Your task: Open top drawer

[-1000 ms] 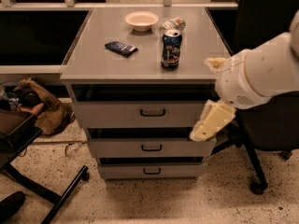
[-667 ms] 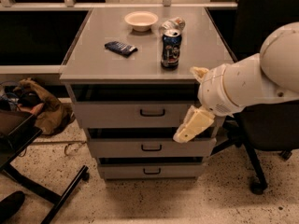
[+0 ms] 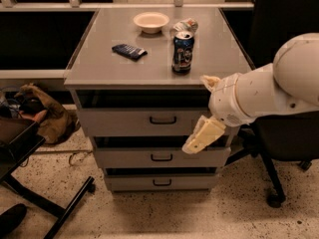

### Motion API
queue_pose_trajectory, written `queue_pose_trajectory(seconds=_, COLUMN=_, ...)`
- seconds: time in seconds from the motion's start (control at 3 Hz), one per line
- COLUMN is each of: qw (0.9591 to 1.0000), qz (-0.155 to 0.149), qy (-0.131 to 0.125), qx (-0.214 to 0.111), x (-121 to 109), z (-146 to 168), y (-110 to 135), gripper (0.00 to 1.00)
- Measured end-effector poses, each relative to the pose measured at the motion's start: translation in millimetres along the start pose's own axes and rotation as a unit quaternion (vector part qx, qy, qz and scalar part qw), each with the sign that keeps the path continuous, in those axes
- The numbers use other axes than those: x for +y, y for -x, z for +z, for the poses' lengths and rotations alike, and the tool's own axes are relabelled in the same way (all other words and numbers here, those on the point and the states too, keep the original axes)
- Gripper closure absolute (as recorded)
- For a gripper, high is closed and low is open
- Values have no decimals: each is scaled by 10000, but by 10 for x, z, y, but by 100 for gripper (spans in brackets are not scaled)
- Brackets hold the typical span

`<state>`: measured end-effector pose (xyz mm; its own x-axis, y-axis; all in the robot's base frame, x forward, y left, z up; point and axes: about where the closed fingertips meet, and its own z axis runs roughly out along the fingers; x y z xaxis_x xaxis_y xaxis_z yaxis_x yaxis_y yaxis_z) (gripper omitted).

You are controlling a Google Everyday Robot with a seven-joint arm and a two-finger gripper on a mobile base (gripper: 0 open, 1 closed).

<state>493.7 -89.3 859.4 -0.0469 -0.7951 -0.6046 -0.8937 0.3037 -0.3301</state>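
- A grey cabinet (image 3: 124, 68) with three drawer fronts is shown; every position below is given relative to it.
- The top drawer (image 3: 119, 122), the tallest and widest front, is seen directly under the cabinet top, with a dark bar handle (image 3: 163, 119) at its centre. Nothing of its inside is shown.
- Two shorter drawers (image 3: 124, 158) are stacked beneath it; their contents are likewise hidden.
- The gripper (image 3: 195, 142) is held in front of the cabinet's right edge, at the level of the gap between the top and middle drawers, well apart from the handle. It is open.
- On the cabinet top, a pale bowl (image 3: 151, 21) is placed at the rear, and an upright can (image 3: 182, 53) near the right front.
- A crumpled silver wrapper (image 3: 185, 25) lies behind the can, and a dark packet (image 3: 128, 51) to its left.
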Motion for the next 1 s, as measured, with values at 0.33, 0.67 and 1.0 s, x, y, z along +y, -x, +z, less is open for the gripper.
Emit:
queue_pose_trajectory(seconds=0.33, qw=9995, qz=65, qy=305, qx=-78, x=118, z=507, y=-167, gripper=0)
queue_pose_trajectory(seconds=0.67, qw=9990, qz=83, qy=437, qx=102, x=196, z=943, y=-401, gripper=0)
queue_pose_trajectory(seconds=1.0, qw=9983, qz=50, qy=376, qx=451, x=224, z=1245, y=-675, gripper=0)
